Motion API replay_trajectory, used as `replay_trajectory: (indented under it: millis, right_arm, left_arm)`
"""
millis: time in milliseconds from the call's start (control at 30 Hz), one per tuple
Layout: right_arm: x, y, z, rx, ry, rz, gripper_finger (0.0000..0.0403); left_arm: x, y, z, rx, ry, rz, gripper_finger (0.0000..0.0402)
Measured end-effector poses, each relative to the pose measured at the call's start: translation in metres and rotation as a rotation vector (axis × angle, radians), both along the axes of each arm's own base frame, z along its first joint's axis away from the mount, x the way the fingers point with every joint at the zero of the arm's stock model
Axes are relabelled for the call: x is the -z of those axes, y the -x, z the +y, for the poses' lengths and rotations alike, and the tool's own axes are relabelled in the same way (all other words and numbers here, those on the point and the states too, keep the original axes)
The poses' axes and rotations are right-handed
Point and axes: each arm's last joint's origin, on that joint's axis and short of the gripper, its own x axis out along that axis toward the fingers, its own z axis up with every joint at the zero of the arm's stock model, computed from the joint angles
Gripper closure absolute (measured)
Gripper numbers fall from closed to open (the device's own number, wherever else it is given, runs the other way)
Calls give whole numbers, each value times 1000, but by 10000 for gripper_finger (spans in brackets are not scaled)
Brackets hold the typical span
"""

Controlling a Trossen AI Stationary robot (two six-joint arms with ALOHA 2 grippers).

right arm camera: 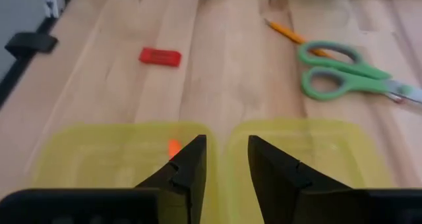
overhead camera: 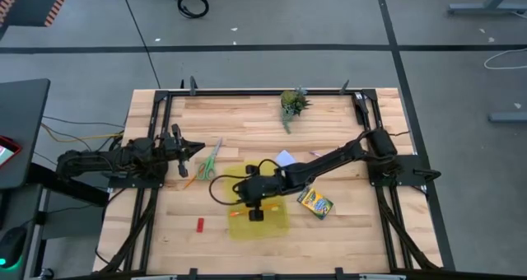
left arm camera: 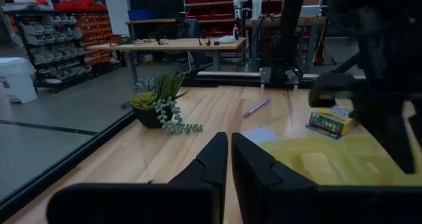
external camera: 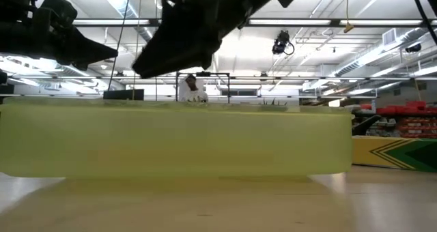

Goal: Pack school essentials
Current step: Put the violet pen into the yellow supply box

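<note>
The translucent yellow case (overhead camera: 262, 218) lies on the table's near middle and fills the low view (external camera: 171, 136). My right gripper (right arm camera: 227, 145) hovers open above its left part (overhead camera: 240, 193), pointing toward the table's left, with nothing between the fingers. A long orange thing (right arm camera: 173, 147) shows in the case. Left of it lie the green-handled scissors (right arm camera: 343, 69), an orange pencil (right arm camera: 290, 31) and the red eraser block (right arm camera: 160, 56). The crayon box (overhead camera: 315, 203) and the pale blue note pad (overhead camera: 286, 158) lie near the right arm. My left gripper (overhead camera: 191, 148) waits shut at the left edge.
A small potted plant (overhead camera: 292, 103) stands at the far edge, with a purple pen (left arm camera: 256, 107) lying to the right of it in the left wrist view. A black frame (overhead camera: 165, 95) borders the table. Bare wood shows at the near left around the eraser (overhead camera: 199, 224) and at the near right.
</note>
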Motion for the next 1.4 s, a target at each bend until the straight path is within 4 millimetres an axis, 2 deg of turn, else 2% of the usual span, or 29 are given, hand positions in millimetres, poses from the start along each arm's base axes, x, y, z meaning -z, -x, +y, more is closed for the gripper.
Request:
replay_trajectory:
  millis: [200,333,533,733,933,1067,1400]
  right_arm:
    - [-6,13,-27,8,36,18,284]
    - [-5,34,-39,-22,35,36,288]
    - [-6,86,-55,-6,28,-7,298]
    - [15,141,-68,43,-3,35,299]
    - [29,182,-76,98,3,67,299]
    - [32,201,-81,132,-18,52,299]
    - [39,232,-103,235,-54,31,299]
  left_arm:
    - [0,0,0,1,0,-2,372]
    - [0,0,0,1,0,-2,366]
    - [0,0,0,1,0,-3,372]
    - [0,0,0,1,0,-2,378]
    - [0,0,0,1,0,-2,372]
    - [0,0,0,0,0,-2,366]
    - [0,0,0,1,0,-2,376]
